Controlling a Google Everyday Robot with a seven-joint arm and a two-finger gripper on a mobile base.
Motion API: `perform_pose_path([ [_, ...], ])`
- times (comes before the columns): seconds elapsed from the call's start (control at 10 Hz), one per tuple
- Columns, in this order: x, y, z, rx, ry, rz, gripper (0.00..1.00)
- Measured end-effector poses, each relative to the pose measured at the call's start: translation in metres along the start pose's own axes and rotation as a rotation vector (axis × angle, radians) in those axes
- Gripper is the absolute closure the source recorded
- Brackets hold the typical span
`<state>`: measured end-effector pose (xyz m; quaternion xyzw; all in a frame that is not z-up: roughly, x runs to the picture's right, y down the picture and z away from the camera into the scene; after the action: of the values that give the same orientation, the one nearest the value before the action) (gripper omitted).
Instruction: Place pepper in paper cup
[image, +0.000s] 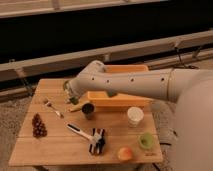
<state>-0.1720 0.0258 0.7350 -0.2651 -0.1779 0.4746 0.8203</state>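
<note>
My gripper (71, 94) is over the back left part of the wooden table (30, 150), at the left end of the orange bin (122, 99). A small dark green bit (74, 100) shows right under the gripper; it may be the pepper, and I cannot tell whether it is held. The off-white paper cup (135, 116) stands upright on the right part of the table, in front of the bin, well to the right of the gripper. My white arm (135, 82) reaches in from the right, across the bin.
A dark cup (88, 110) stands just in front of the gripper, with a yellow thing (77, 106) beside it. A fork (52, 107) and grapes (38, 126) lie left. A brush (91, 136), an orange fruit (125, 153) and a light-green cup (146, 140) are in front.
</note>
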Motion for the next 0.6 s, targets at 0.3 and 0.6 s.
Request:
perform_pose_path([
  [0.3,0.03,-0.02,-0.015,0.019,-0.005,0.052,1.0],
  [0.6,0.053,-0.045,-0.022,0.068,0.005,0.127,1.0],
])
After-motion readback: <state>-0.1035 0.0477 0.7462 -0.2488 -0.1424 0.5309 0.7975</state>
